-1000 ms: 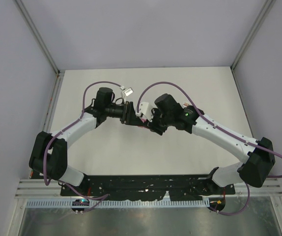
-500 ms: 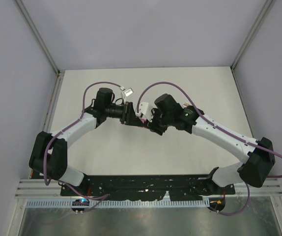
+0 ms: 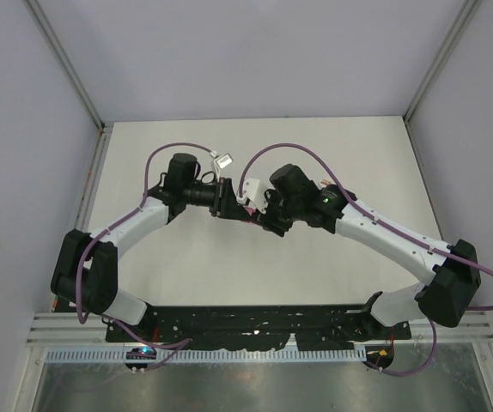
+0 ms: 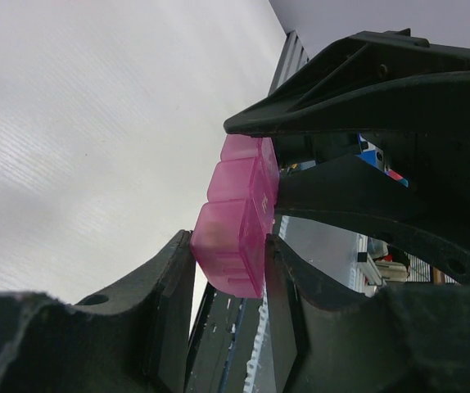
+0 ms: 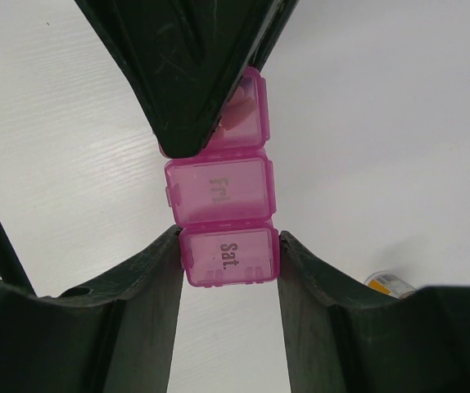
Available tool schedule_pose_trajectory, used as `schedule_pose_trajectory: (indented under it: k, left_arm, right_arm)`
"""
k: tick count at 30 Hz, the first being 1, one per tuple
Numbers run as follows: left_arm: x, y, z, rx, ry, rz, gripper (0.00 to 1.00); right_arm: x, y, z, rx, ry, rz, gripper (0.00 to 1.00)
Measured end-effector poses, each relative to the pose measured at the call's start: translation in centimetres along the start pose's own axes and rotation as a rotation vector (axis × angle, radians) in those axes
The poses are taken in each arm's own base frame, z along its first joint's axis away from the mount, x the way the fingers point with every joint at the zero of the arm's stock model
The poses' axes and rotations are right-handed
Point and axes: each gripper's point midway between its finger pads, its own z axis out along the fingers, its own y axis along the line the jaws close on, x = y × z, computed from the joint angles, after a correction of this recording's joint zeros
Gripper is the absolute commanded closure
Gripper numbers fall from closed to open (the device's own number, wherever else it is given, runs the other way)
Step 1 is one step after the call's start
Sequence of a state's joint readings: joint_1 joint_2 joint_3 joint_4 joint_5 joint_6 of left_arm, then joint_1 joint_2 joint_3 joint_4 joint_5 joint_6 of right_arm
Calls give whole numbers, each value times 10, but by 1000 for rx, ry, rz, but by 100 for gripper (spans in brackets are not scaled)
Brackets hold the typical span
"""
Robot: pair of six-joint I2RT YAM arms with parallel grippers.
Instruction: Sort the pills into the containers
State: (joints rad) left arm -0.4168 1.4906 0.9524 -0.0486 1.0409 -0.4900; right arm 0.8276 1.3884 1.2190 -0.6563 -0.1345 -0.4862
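The containers are one bright-pink pill box (image 5: 219, 188), a strip of three joined compartments, held above the white table between both grippers. My right gripper (image 5: 228, 246) is shut on the end compartment marked "Sat."; the "Fri." compartment lies just beyond it. My left gripper (image 4: 231, 246) is shut on the opposite end, both fingers pressed against the box (image 4: 235, 221). In the right wrist view the left gripper's fingers (image 5: 186, 74) cover most of the far compartment. In the top view the two grippers meet tip to tip, left (image 3: 228, 199) and right (image 3: 259, 215). The pills are not clearly visible.
A small white bottle with an orange label (image 5: 390, 284) lies on the table, peeking from behind my right finger. Grey walls enclose the table on three sides (image 3: 100, 129). The arm bases and a black rail (image 3: 255, 322) line the near edge.
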Motion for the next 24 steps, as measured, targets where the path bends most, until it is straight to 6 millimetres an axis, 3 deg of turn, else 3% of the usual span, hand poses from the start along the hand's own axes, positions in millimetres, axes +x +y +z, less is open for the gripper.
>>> schedule_pose_trajectory:
  k: [18, 24]
  left_arm:
    - [0, 0, 0, 0, 0, -4, 71]
    - [0, 0, 0, 0, 0, -2, 48]
  right_arm:
    - [3, 0, 3, -2, 16, 1, 89]
    - [3, 0, 3, -2, 16, 1, 88]
